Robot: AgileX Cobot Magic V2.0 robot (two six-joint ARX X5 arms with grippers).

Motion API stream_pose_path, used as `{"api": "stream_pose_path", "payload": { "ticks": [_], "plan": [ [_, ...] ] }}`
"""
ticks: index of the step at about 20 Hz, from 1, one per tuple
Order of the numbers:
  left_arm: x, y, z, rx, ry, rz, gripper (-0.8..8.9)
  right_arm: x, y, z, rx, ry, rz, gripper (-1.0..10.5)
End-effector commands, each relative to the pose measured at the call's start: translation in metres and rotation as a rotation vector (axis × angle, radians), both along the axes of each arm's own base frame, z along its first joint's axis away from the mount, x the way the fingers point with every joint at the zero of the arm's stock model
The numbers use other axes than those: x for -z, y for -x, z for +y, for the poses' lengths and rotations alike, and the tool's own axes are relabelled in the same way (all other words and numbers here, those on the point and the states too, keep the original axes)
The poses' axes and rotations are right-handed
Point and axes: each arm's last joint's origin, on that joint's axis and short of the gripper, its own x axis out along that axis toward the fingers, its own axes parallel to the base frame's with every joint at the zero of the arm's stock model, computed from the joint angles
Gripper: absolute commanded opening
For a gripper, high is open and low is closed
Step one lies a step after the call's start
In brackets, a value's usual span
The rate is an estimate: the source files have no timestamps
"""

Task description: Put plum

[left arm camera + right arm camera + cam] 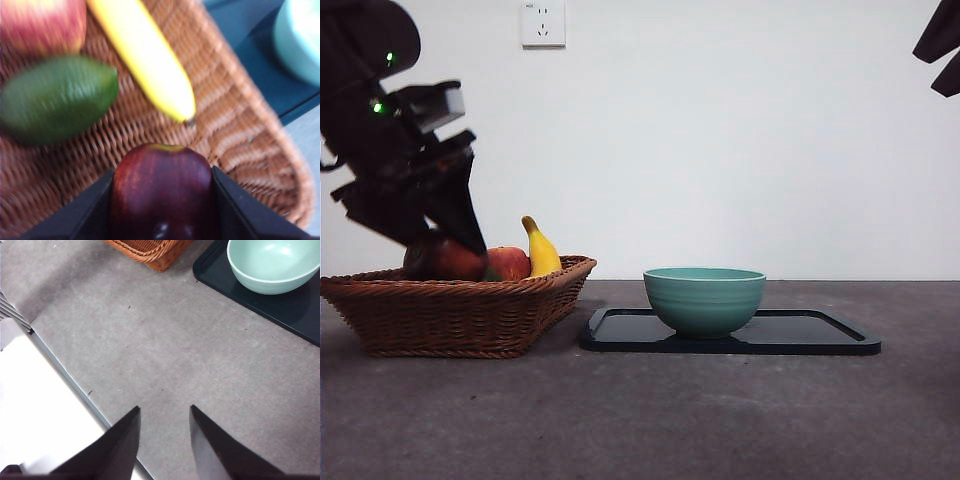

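Gripping the plum between both jaws, the left tool sits over the basket. Right tool hangs above the table, jaws narrowly parted and holding nothing.

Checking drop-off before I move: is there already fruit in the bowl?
No. The right wrist view catches only part of the bowl, and the green inside that shows is bare.

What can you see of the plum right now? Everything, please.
The plum is dark purple-maroon, smooth and glossy, rounded and slightly oval, with a small yellowish patch on its far end. It sits between the two black jaws of the left claw, which press on both its sides. It is in or just over the wicker basket, near the banana; contact with the weave can't be told. In the front view it shows above the rim, beside the apple.
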Motion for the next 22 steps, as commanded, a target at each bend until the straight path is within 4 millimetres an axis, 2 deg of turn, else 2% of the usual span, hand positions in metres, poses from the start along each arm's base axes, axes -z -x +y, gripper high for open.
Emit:
{"api": "stream_pose_path", "payload": {
  "ticks": [1, 3, 5, 9, 12, 14, 18, 20, 22],
  "plan": [
    [0.006, -0.004, -0.001, 0.001, 0.001, -0.028, 0.68, -0.001, -0.001, 0.001, -0.011, 0.003, -0.016, 1.6],
    [0.013, -0.006, -0.001, 0.001, 0.002, -0.038, 0.71, -0.001, -0.001, 0.001, -0.010, 0.002, -0.017, 1.6],
    [0.022, -0.010, -0.002, 0.001, 0.001, -0.028, 1.27, -0.001, -0.001, 0.001, -0.010, 0.002, -0.016, 1.6],
    [0.034, -0.014, -0.003, -0.002, -0.003, -0.001, 1.33, -0.001, -0.001, 0.001, -0.010, 0.002, -0.016, 1.6],
    [0.034, -0.014, -0.003, -0.005, -0.001, -0.001, 3.20, -0.001, -0.001, 0.001, -0.010, 0.002, -0.016, 1.6],
    [0.035, -0.014, -0.003, -0.008, 0.000, 0.005, 3.77, -0.001, -0.001, 0.001, -0.010, 0.002, -0.017, 1.6],
    [0.031, -0.015, -0.003, -0.029, 0.017, 0.009, 3.98, -0.001, -0.001, 0.001, -0.010, 0.002, -0.017, 1.6],
    [0.022, -0.016, -0.004, -0.048, 0.034, -0.002, 4.46, -0.001, -0.001, 0.001, -0.010, 0.002, -0.017, 1.6],
    [0.006, -0.016, -0.004, -0.052, 0.042, -0.018, 4.46, -0.001, -0.001, 0.001, -0.010, 0.002, -0.017, 1.6]
  ]
}}
